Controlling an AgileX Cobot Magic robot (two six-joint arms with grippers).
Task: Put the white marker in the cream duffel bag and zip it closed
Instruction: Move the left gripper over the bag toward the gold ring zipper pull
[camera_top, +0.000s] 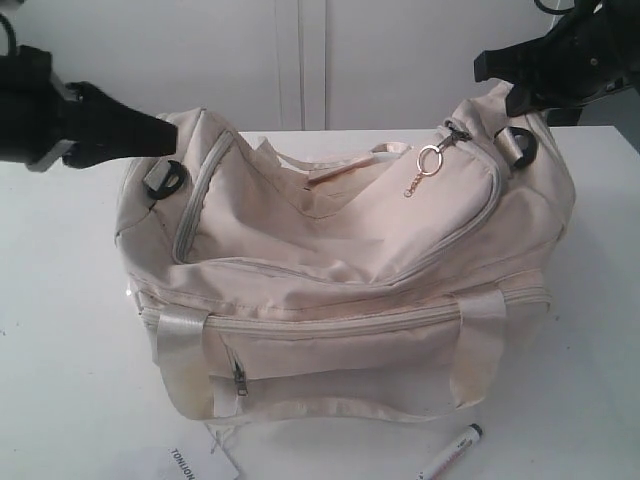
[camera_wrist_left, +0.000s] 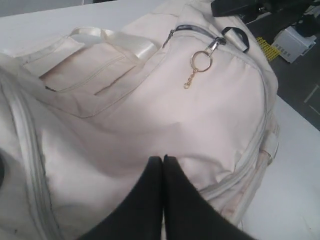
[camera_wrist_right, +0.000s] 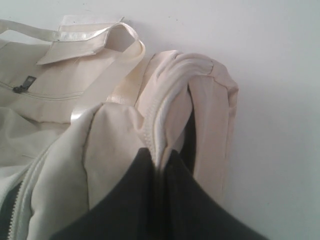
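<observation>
The white marker (camera_top: 452, 453) lies on the desk near the edge closest to the exterior camera, in front of the cream duffel bag (camera_top: 340, 250) and right of its middle. Long axis is diagonal, dark cap toward the bag. R end effector (camera_wrist_right: 159, 153) is clamped on a fabric fold at the bag's right end. L end effector (camera_wrist_left: 163, 159) has fingers together, nothing seen btw. them, at the left end. The bag stands btw. both and the marker; R arm is nearer, I think. Open desk around it, paper tag (camera_top: 195, 462) well apart.
</observation>
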